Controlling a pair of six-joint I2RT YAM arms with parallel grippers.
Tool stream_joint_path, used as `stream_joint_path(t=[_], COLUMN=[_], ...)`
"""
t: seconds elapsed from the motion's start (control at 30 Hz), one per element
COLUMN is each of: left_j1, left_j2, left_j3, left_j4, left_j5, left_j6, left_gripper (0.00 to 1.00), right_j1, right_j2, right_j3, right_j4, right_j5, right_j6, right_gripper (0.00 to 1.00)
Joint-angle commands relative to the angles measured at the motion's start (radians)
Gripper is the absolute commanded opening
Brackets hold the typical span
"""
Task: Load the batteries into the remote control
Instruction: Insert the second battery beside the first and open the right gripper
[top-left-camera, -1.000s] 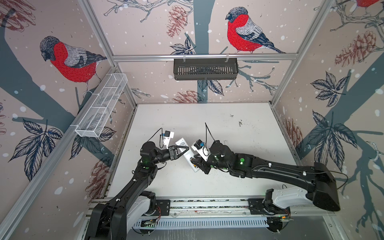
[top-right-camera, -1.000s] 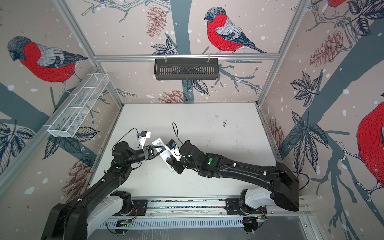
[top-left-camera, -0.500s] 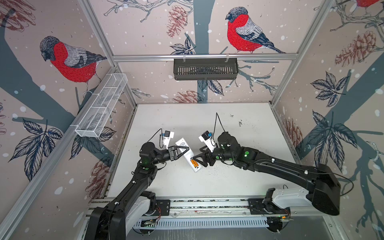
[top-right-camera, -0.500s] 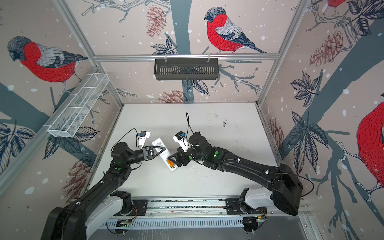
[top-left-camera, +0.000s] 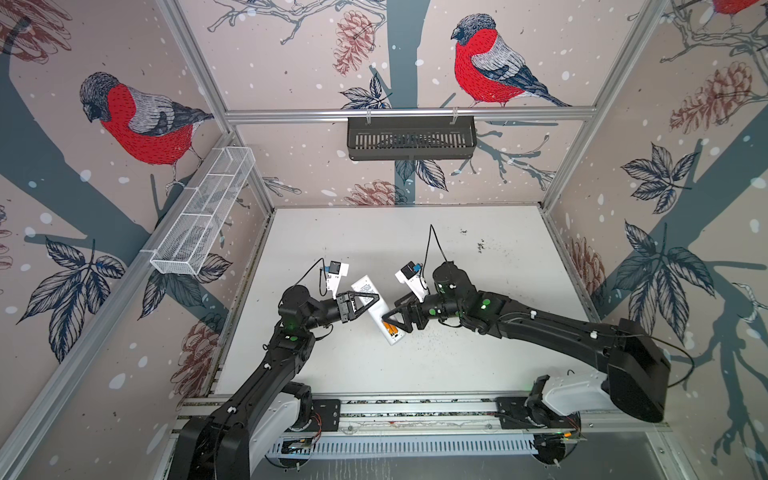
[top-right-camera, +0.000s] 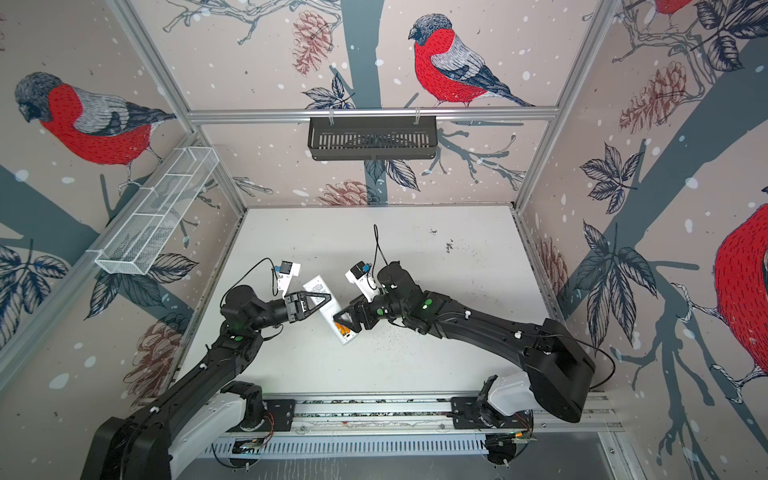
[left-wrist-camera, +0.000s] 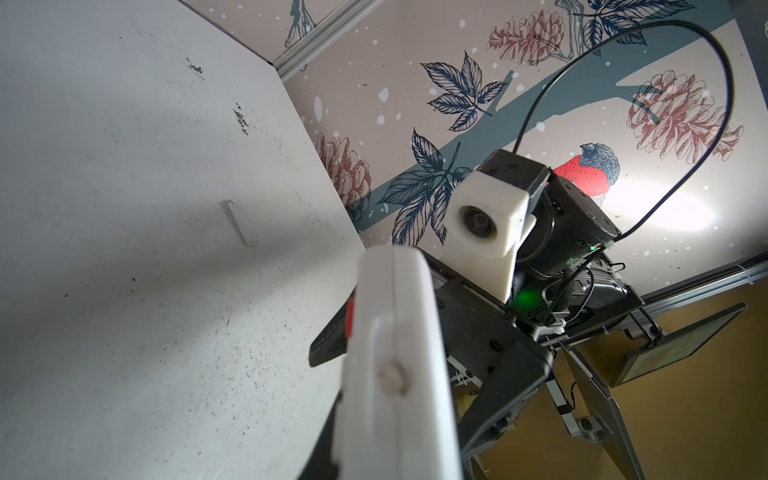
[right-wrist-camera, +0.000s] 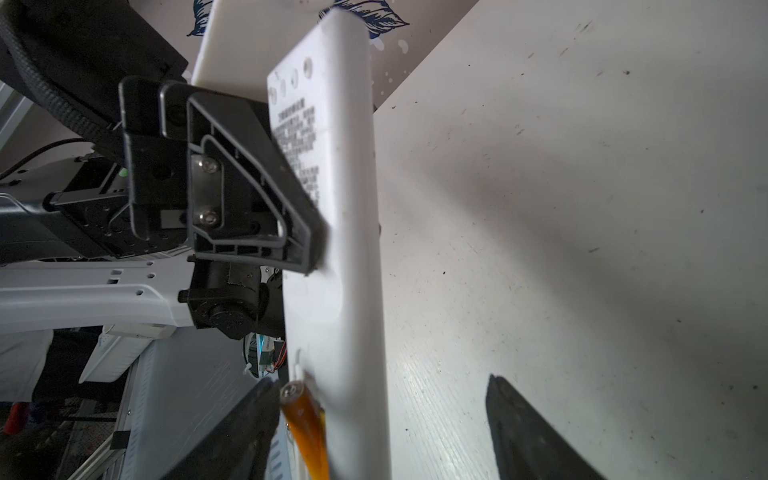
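Note:
The white remote control hangs tilted over the table, plain back up, with my left gripper shut across its far half. Two orange batteries lie side by side in the uncovered bay at its near end. My right gripper stands open astride that end. In the right wrist view one finger sits beside a battery, the other finger stands well off the remote. The left wrist view shows the remote's edge.
A black basket hangs on the back wall and a white wire basket on the left wall. The table is white and speckled with dark marks. An aluminium rail runs along the front edge.
My right gripper has opened and drawn back off the remote's near end, uncovering the batteries in the bay. The left gripper and the remote have stayed where they were.

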Motion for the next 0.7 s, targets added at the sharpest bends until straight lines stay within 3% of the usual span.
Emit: stream_joint_path(t=[0.0,0.37,0.67], left_j1=[-0.004,-0.003,-0.002], left_j2=[-0.009,-0.012,-0.007], left_j3=[-0.001,0.003,0.015], left_j4=[0.073,0.081,0.017], left_j5=[0.011,0.012,-0.011], left_j6=[0.009,0.005,0.048], left_gripper=[0.00,0.00,0.00], right_j1=[-0.010,-0.012,-0.004], right_j2=[0.015,0.024,0.015], right_j3=[-0.013,-0.062,-0.051], right_j4=[0.043,0.035,-0.118], right_j5=[-0.020,0.004,0.152], right_j6=[0.020,0.014,-0.074], right_gripper=[0.80,0.79,0.79])
